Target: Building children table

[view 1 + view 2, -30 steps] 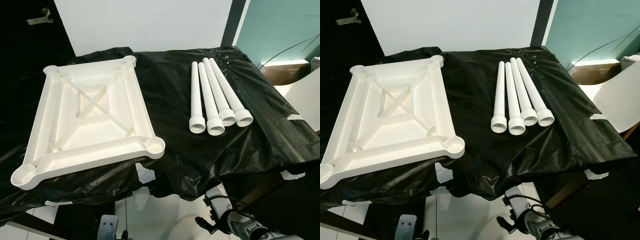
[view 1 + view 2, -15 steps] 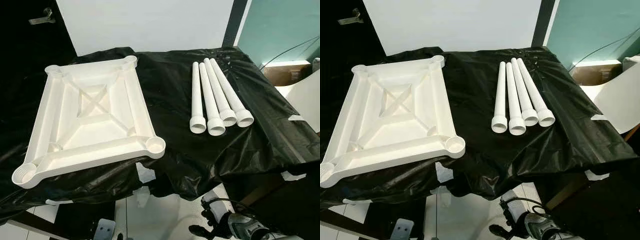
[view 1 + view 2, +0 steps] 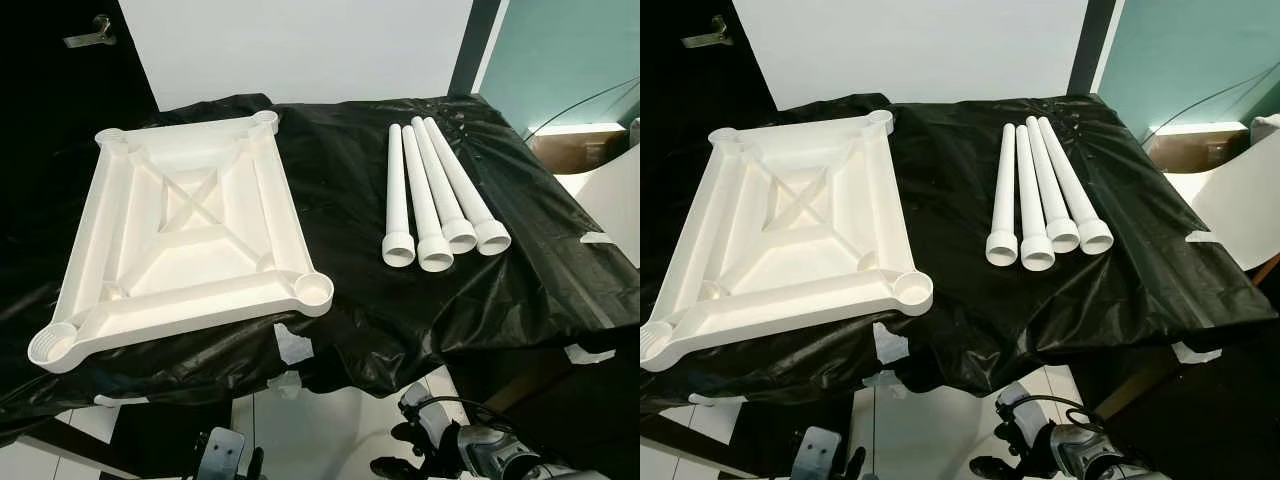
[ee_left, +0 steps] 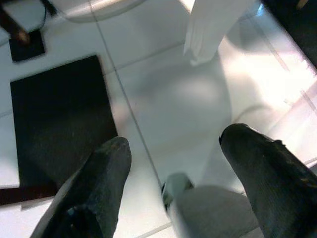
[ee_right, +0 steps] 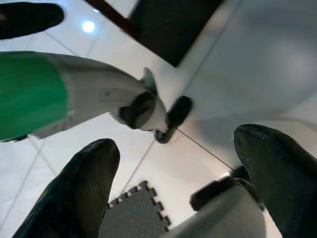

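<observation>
Black-draped table [image 3: 340, 200], tabletop [image 3: 185, 235] unmoved

Tabletop [image 3: 340, 190] under crinkled black plastic sheeting [image 3: 520, 270], carrying white furniture parts.

The white table frame [image 3: 190, 235] lies underside up on the left half (ribs and corner sockets facing upward), its near corner reaching the front edge. Well apart on the right, four white legs [image 3: 432, 200] lie side by side, touching, flared ends toward the front edge.
</observation>
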You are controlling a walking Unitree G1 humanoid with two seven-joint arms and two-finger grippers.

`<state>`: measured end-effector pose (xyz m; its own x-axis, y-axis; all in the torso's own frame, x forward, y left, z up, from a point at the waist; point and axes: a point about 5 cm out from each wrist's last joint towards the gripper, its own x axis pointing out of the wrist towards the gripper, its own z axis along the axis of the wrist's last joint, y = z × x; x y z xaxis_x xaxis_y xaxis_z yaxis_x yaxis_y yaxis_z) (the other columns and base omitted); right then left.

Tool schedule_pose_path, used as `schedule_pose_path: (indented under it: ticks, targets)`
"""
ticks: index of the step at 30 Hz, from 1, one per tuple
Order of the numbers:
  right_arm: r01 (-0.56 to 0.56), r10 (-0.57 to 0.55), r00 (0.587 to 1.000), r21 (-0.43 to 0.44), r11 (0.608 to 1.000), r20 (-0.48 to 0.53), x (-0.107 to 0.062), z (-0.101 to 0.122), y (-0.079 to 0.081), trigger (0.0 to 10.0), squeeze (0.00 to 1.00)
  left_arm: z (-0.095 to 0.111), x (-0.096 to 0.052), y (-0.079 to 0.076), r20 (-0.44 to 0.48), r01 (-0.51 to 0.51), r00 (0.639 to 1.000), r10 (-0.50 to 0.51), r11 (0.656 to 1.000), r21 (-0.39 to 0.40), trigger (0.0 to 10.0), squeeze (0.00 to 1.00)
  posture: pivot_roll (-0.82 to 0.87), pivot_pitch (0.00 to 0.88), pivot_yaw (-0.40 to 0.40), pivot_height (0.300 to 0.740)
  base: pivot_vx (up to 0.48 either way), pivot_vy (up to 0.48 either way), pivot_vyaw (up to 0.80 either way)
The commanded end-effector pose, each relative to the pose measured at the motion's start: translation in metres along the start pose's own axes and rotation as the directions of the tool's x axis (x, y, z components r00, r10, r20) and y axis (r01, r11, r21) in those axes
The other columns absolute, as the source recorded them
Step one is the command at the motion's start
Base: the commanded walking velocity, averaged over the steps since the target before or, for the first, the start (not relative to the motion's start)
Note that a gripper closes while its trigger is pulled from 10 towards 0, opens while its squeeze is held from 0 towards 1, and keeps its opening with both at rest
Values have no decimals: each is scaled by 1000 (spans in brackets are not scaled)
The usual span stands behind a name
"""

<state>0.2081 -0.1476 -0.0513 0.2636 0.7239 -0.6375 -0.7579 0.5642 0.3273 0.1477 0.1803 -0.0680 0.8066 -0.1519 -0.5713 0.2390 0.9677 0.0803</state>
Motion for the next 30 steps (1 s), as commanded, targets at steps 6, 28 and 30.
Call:
schedule_pose_path:
  ticks: [6, 28, 30]
  targets:
    - [-141, 142, 989, -32, 990, 41, -5, 16, -1, 10000, 0, 12, -16, -27, 13, 543, 839, -544, 839, 21, 10000, 0, 172, 15, -42, 740, 0, 0, 0]
    - [-530, 543, 829, -121, 839, 132, -48, 64, 22, 10000, 0, 80, -58, -24, 67, 695, 706, -705, 708, 124, 10000, 0, 175, 69, -19, 740, 0, 0, 0]
    - [-566, 581, 802, -131, 814, 142, -57, 70, 28, 10000, 0, 90, -63, -23, 89, 707, 690, -718, 695, 131, 10000, 0, 173, 73, -15, 740, 0, 0, 0]
